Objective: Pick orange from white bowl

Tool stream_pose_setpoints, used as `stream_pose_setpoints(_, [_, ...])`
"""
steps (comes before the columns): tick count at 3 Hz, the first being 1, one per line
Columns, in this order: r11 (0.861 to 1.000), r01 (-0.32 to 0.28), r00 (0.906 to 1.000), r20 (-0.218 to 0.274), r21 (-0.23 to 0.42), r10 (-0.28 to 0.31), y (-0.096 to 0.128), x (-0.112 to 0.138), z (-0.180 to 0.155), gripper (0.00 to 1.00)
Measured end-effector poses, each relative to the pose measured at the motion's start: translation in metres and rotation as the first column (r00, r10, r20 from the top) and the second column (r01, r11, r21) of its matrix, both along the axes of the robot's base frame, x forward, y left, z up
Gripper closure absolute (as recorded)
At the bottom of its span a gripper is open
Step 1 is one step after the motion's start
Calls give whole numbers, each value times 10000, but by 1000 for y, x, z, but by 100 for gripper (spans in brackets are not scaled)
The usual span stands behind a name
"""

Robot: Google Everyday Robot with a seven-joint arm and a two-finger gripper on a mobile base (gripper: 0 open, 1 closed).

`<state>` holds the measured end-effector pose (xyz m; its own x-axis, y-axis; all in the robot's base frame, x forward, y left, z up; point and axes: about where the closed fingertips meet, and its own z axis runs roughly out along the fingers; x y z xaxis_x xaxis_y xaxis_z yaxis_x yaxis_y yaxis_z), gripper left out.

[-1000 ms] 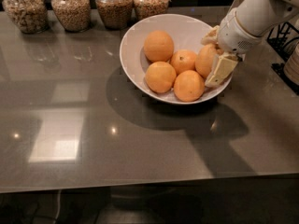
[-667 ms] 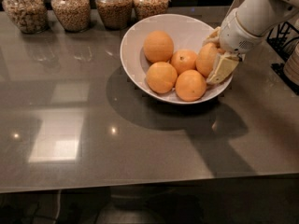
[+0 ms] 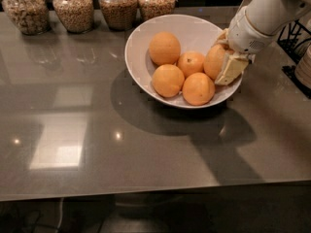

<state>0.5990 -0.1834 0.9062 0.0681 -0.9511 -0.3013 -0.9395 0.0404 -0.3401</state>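
**While clamped in the gripper (image 3: 222,57), low against the white bowl's (image 3: 194,29) right wall**

Nearest, along the front: grey glossy table (image 3: 146,159), patched with pale reflections of light and darkened by a broad shadow under and to the right of the bowl.

Next back, at centre right of the table: wide, shallow, smooth white, holding five fruits. Toward its front and left, four loose oranges (image 3: 167,80), bright and smooth, clustered close together.

At the right side of that cluster, inside the bowl: orange (image 3: 213,61). Rounded, with skin a touch duller and more mottled than its neighbours. Only the left part on show, the right part hidden behind a finger. Pressed close beside the small middle fruit and just behind the front one.

Pinched between cream fingers (image 3: 232,68), one across the near right flank, the other at the far side by the rim. Closed around the fruit, with contact on both sides. Reaching in over the bowl's right rim from the white arm (image 3: 265,16), slanting down from the upper right corner.

Farthest, along the table's back edge: four glass jars (image 3: 73,8) of grains in a row, the rightmost close behind the bowl.
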Motion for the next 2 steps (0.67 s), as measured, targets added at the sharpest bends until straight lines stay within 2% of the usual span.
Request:
stream_pose_setpoints(1, [9988,-127,9999,23,465,126,-1,-7,17,94])
stream_pose_setpoints(2, [9862,-404,9992,21,1606,406,-5,-21,44,100])
